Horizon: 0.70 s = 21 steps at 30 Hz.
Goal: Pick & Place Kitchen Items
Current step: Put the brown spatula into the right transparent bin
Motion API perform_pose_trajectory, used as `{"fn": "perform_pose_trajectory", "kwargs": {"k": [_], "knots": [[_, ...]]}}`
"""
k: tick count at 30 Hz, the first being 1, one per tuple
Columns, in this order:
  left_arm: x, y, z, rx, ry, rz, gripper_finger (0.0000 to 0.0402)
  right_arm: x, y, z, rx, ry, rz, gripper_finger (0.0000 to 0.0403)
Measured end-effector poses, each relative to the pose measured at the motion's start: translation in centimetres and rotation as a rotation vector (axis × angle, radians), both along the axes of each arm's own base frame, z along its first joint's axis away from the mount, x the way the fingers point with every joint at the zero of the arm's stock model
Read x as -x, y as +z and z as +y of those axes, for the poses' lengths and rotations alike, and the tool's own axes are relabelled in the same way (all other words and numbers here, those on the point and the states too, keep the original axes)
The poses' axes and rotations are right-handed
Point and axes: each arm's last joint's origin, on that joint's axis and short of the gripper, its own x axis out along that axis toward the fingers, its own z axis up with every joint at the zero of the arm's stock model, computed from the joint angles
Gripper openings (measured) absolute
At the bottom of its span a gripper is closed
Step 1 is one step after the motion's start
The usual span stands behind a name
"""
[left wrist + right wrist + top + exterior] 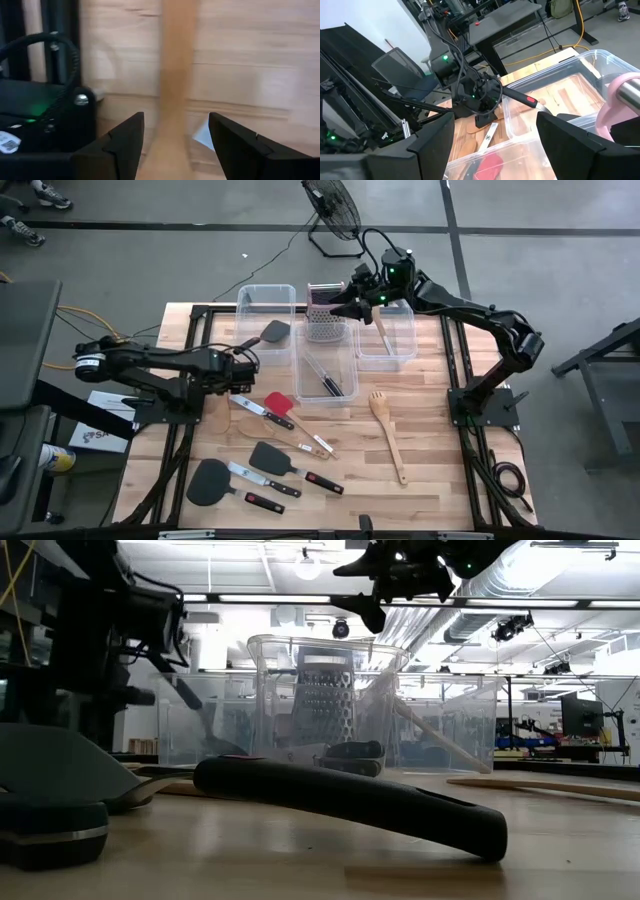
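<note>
Left gripper (172,145) open (astride wooden handle (172,100)) | right gripper (345,308) above bins

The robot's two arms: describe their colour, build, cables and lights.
Both are black jointed arms. The left arm has a white-ringed joint and ends in two wedge-shaped black fingers; a ribbed black cable loops nearby. The right arm shows a green light.

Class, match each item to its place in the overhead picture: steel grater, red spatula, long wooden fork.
Items:
1. steel grater
2. red spatula
3. long wooden fork

Places:
A. on the table, left of the middle bin
B. on the table, right of the middle bin
C. standing behind the middle bin

Pairs: 1-C; 2-A; 3-B
</note>
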Motion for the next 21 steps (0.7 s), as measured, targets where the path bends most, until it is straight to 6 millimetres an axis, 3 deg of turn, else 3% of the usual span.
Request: {"fn": "perform_pose_trajectory", "kwargs": {"k": [10,16,21], "knots": [[0.0,-2.4,0.0,0.009,-0.002,-0.006,0.0216,0.0,0.0,0.0,0.001,-0.004,0.0,0.0275],[0.2,-2.8,-0.1,0.016,-0.002,-0.006,0.0216,0.0,0.0,0.0,0.001,-0.004,0.0,0.0275],[0.5,-3.4,-0.2,0.049,0.001,-0.01,0.019,0.0,0.0,0.0,0.001,-0.004,0.0,0.0275]]}}
